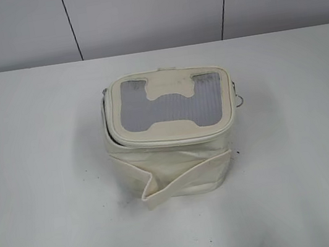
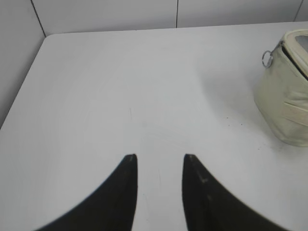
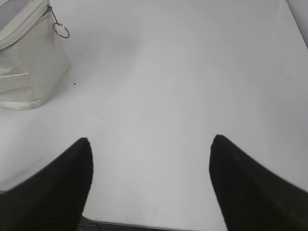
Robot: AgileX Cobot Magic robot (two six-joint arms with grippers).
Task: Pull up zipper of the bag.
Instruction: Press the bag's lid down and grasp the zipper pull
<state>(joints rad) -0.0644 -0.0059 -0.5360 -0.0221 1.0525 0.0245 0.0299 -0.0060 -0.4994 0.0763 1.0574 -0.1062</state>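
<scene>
The cream-white boxy bag [image 1: 177,165] stands mid-table, lid with grey ribbed window and H-shaped patch on top. Its zipper [image 1: 111,137] gapes open along the lid's left front rim. One silver ring pull [image 1: 241,100] hangs at the bag's right side, also in the right wrist view [image 3: 61,31]; another ring pull [image 2: 267,58] shows in the left wrist view. The bag sits at the right edge of the left wrist view [image 2: 284,110] and the top left of the right wrist view [image 3: 29,72]. My left gripper [image 2: 159,156] and right gripper [image 3: 150,141] are open, empty, away from the bag. Neither shows in the exterior view.
The white table [image 1: 42,180] carries only the bag. A loose strap band [image 1: 180,180] crosses the bag's front. A grey panelled wall [image 1: 146,7] stands behind. The table's near edge [image 3: 125,225] lies just under the right gripper.
</scene>
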